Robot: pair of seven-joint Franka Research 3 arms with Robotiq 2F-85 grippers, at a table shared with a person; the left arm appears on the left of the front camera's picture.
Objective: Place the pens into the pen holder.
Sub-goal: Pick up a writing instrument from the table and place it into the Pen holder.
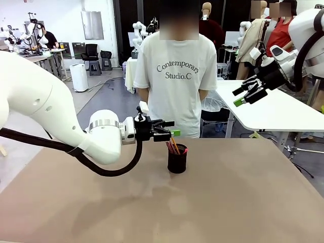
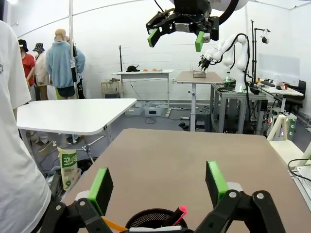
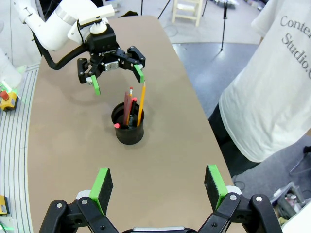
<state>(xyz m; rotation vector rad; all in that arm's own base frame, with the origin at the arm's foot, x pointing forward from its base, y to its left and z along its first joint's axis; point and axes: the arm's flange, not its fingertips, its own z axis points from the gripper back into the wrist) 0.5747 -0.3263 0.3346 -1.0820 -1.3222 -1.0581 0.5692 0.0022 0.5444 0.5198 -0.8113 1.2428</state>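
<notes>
All the pens (image 3: 132,108) sit in the pen holder (image 3: 128,130); both my jaws wide, empty, so draw left gripper (image 3: 115,74) back to the left, clear of the tips.

Brown table (image 1: 243,202), flat matte top, rounded far corners. Standing directly on it: one black mesh pen holder (image 1: 177,159), upright, near the far edge at the middle, well apart from the side edges. Holds about five pens (image 3: 132,104), leaning, tips above rim: yellow, two reddish-brown, black with a red end, another with a pink end. Faint pale smudges on the near part of the top.
</notes>
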